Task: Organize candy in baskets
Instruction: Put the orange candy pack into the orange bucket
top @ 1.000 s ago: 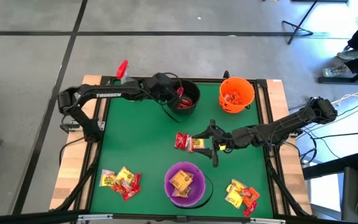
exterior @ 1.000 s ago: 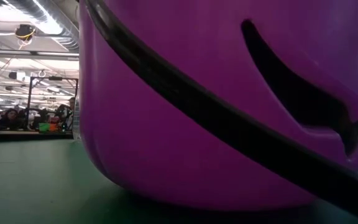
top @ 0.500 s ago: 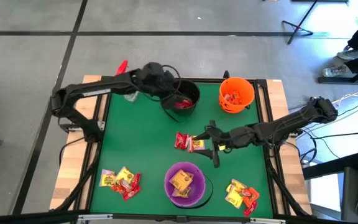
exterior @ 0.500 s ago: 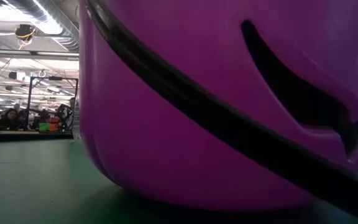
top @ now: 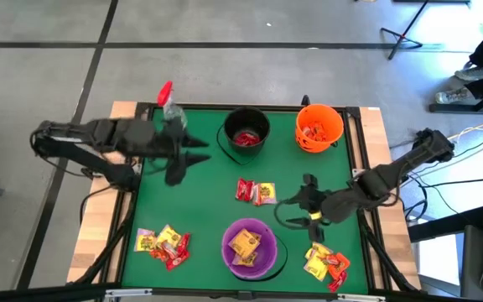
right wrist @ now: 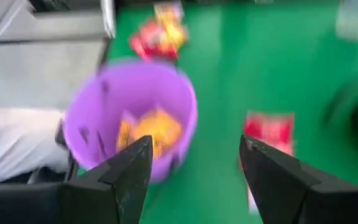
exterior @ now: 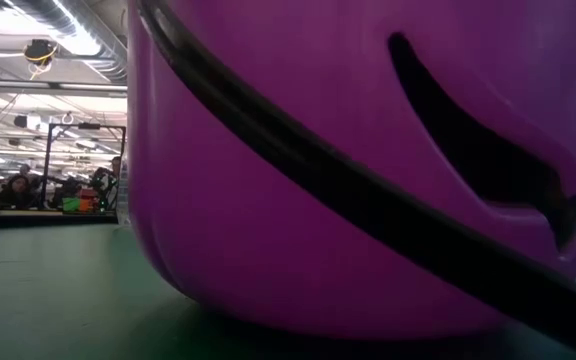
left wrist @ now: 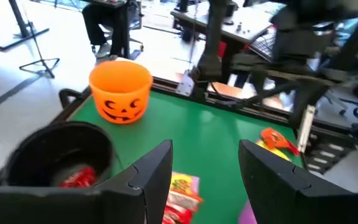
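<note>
Two arms, jaws wide and empty. Right gripper (top: 294, 211) hovers beside the round purple plastic bucket (top: 250, 248); centre jaws over nearby red-and-yellow wrapped packets (top: 256, 192) before descending.

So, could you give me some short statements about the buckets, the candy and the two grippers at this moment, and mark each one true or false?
1. The purple bucket holds yellow candy. True.
2. The black bucket is empty. False: red candy lies inside.
3. The left gripper holds a packet. False: it is open and empty.
4. The right gripper is open. True.
5. The orange bucket lies tipped over. False: it stands upright.
</note>
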Controlling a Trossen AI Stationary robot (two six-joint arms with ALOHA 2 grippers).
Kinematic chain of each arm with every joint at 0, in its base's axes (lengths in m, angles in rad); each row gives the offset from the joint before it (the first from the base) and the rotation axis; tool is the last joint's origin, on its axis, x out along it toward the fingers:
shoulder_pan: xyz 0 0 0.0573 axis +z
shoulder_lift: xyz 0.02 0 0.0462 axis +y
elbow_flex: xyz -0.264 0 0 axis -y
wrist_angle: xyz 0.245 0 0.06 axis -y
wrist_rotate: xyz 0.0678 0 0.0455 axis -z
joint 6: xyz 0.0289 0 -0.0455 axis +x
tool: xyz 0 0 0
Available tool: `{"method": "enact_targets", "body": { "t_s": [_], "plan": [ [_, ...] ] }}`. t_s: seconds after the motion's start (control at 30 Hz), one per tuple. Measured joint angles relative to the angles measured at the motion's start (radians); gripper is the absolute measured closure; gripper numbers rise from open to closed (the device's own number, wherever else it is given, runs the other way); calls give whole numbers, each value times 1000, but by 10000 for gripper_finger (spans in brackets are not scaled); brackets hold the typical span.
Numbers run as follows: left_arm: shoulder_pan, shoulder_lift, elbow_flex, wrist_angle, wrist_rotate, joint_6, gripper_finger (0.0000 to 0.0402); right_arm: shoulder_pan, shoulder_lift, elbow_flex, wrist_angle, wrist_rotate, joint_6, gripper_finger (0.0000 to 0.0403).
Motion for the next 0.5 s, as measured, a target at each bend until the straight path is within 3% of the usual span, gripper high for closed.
{"method": "enact_targets", "body": {
  "t_s": [0.17, 0.37, 0.5],
  "plan": [
    [-178, -4, -114, 80, -111, -44, 230, 29, 15, -66, -125, -232, 258, 162],
    [-295, 0, -252, 235, -225, -80, 230, 141, 71, -146, -129, -383, 445, 162],
    [-339, 0, -342, 339, -304, -81, 230, 217, 118, -159, -169, -408, 531, 162]
  ]
}}
